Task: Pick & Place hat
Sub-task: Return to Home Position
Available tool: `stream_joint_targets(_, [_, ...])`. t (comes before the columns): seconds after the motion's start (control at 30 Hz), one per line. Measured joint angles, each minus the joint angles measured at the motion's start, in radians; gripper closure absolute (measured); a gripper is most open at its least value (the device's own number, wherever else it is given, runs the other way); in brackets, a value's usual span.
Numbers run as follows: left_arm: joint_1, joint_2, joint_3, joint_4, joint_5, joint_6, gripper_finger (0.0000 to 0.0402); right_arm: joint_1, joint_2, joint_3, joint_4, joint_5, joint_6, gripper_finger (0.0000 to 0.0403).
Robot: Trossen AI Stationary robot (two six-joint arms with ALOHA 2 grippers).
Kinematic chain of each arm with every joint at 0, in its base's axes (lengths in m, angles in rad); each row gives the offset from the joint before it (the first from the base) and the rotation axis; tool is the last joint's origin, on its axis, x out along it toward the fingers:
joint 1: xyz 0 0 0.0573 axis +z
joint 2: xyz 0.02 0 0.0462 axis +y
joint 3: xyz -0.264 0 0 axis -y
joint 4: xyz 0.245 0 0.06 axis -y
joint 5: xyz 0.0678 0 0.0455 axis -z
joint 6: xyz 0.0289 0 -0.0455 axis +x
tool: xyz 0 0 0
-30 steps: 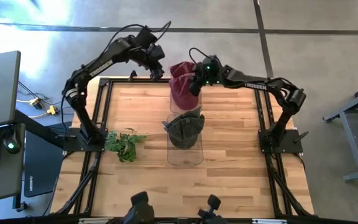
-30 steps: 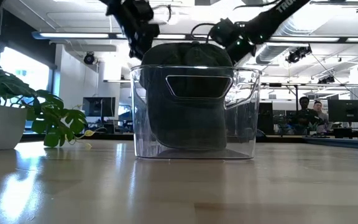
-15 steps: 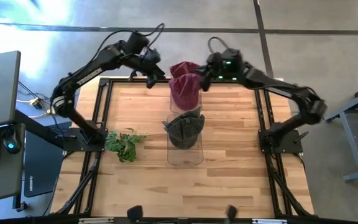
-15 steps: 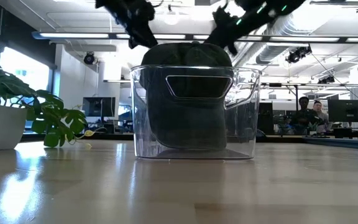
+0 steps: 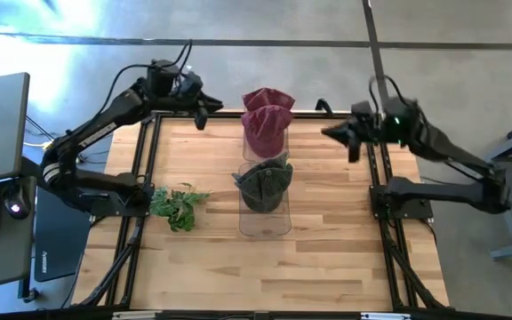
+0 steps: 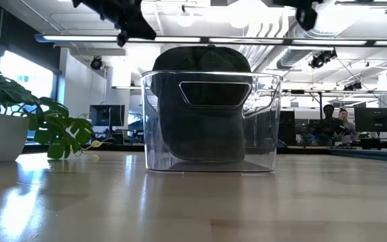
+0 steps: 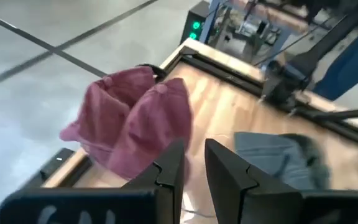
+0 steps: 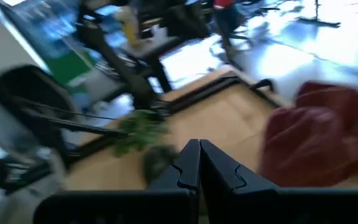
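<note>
Two dark red hats (image 5: pixel 265 124) sit together at the table's far edge, one behind the other; both wrist views show them (image 7: pixel 145 118) (image 8: pixel 316 143). Just nearer, a dark green hat (image 5: pixel 265 185) (image 6: pixel 203 101) stands in a clear bin (image 6: pixel 207 161), its crown above the rim. My left gripper (image 5: pixel 201 116) (image 7: pixel 194 163) hovers left of the red hats, with a narrow gap between its fingers. My right gripper (image 5: pixel 332 133) (image 8: pixel 197 155) hovers right of them, shut. Neither holds anything.
A potted plant (image 5: pixel 178 204) (image 6: pixel 19 128) stands on the table's left side. The clear bin (image 5: pixel 265 222) takes the table's middle. Bare wood lies to its right and toward the near edge. People (image 6: pixel 334 117) show far off in the room behind.
Both grippers have drawn back from the red hats. The left has swung toward the table's left edge and the right toward its right edge, both staying high. The red hats have stayed at the far edge, with the nearer one settled lower than a second ago.
</note>
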Motion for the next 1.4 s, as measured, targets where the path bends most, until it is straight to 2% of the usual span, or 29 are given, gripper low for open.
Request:
stream_joint_targets(0.2, [-0.005, -0.074, -0.001, -0.003, 0.007, -0.137, 0.0342, 0.132, -0.246, -0.277, 0.220, 0.003, 0.119, 0.0401])
stream_joint_targets(0.33, [-0.082, -0.118, -0.001, 0.004, -0.052, -0.216, 0.0342, 0.211, -0.393, -0.426, 0.325, 0.040, 0.138, 0.0401])
stream_joint_targets(0.57, [-0.297, -0.187, -0.001, -0.039, -0.287, -0.360, 0.0342, 0.311, -0.577, -0.648, 0.444, 0.094, 0.119, 0.0402])
stream_joint_targets(0.93, [-0.645, -0.197, -0.001, -0.153, -0.637, -0.526, 0.0342, 0.431, -0.667, -0.909, 0.650, 0.091, 0.136, 0.0402])
stream_joint_targets(1.07, [-0.735, -0.189, -0.001, -0.155, -0.713, -0.534, 0.0342, 0.447, -0.708, -0.989, 0.752, 0.092, 0.133, 0.0403])
stream_joint_targets(1.23, [-0.795, -0.207, -0.001, -0.191, -0.727, -0.534, 0.0342, 0.445, -0.774, -0.990, 0.639, 0.102, 0.098, 0.0403])
stream_joint_targets(1.4, [-0.798, -0.266, -0.033, -0.219, -0.696, -0.530, 0.0342, 0.445, -0.835, -0.990, 0.535, 0.108, 0.076, 0.0403])
